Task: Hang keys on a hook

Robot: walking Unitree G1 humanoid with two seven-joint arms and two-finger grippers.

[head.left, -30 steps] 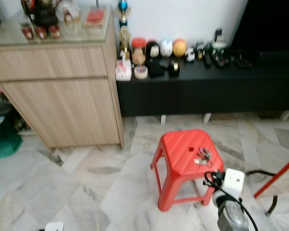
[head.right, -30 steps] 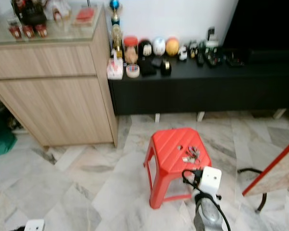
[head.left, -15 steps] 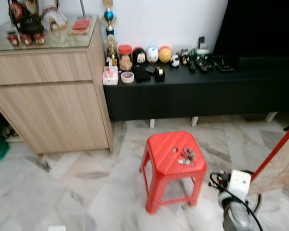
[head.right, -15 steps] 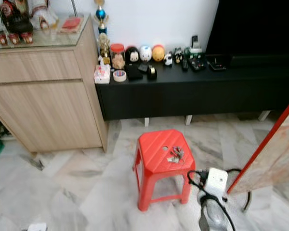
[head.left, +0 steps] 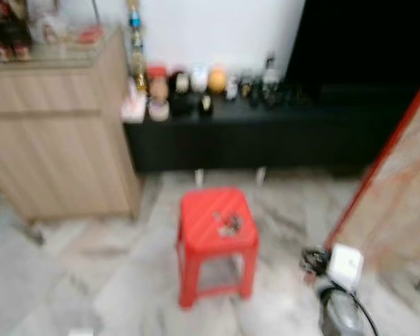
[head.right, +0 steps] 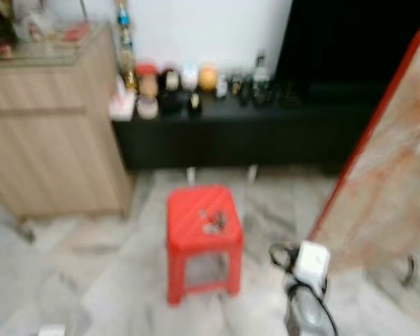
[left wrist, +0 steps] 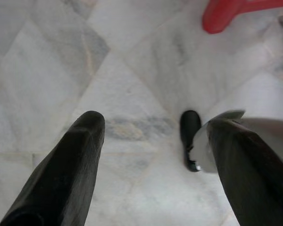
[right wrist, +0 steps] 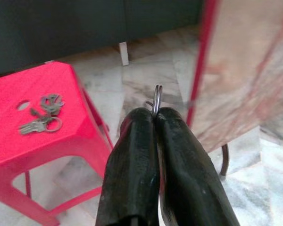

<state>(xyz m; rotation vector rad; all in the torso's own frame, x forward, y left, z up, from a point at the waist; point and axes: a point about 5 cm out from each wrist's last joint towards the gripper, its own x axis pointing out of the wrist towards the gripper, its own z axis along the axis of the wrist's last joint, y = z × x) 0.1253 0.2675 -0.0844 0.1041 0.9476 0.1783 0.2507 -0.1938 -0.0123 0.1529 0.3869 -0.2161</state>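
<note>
Right gripper (right wrist: 154, 117) pinches a metal key ring (right wrist: 157, 98) between closed fingers, beside the red stool (right wrist: 42, 117)

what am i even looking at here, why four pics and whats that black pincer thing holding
This is a walking humanoid robot in a home, meant to hang keys on a hook. Two pictures come from the stereo camera on its head, looking down and blurred. They show a red stool on a marble floor, with a bunch of keys lying on its seat. Behind it stand a wooden cabinet and a low black shelf of small ornaments.

The other two come from cameras on the wrists, each looking along that arm's two black fingers. The left gripper is open and holds nothing, hanging over the floor. The right gripper is pressed shut on a thin metal ring, beside the stool. A red-edged board leans on the robot's right.
</note>
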